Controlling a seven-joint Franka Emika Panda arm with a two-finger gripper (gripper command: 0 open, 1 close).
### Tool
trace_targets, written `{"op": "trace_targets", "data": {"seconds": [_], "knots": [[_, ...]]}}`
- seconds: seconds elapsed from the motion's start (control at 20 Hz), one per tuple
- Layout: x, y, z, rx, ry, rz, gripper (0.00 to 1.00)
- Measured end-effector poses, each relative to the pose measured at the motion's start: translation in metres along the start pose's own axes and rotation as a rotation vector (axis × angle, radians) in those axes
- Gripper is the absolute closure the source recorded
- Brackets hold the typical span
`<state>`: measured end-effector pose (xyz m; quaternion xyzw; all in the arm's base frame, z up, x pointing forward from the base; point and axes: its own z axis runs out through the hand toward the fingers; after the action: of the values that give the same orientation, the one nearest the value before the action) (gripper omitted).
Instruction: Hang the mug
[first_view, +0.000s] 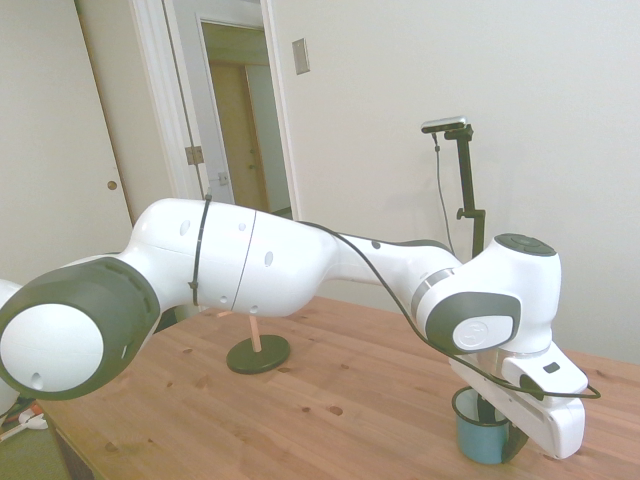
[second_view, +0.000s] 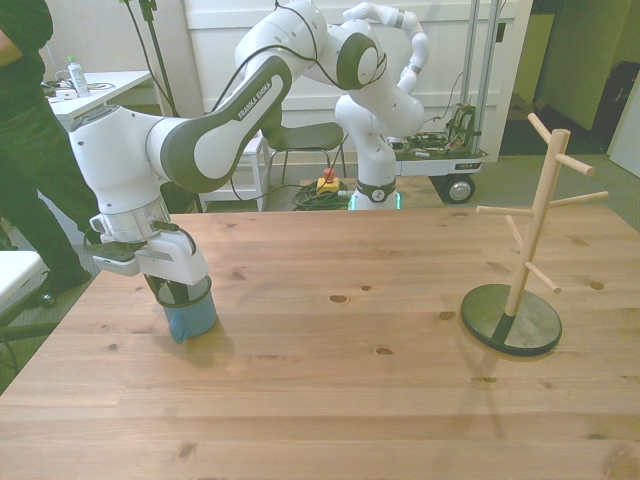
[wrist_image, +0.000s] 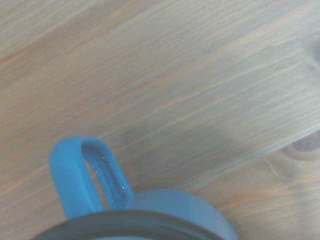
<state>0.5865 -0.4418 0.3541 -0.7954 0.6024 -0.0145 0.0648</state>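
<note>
- Your jaws sit down at the mug (second_view: 190, 318), near the bench's (second_view: 350, 400) front-view left edge; grip state: cannot tell.
- Rack (second_view: 527, 240) empty; lift, carry, hang remain.

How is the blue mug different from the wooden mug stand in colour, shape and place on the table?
The mug is light blue with a dark rim; the stand is pale wood on a dark round base. The mug is short and round; the stand is tall and thin, with pegs pointing out. The mug is at the front view's left, under the gripper; the stand is far off at the right, untouched. Both stand upright on the table.
</note>
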Motion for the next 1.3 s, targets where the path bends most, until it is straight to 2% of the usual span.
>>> {"op": "trace_targets", "data": {"seconds": [0.65,0.95,1.3], "knots": [[-0.014,-0.008,-0.006,0.032,0.043,-0.016,1.00],[-0.057,-0.003,-0.048,0.098,0.125,-0.039,1.00],[-0.150,-0.012,-0.117,0.135,0.191,-0.143,1.00]]}}
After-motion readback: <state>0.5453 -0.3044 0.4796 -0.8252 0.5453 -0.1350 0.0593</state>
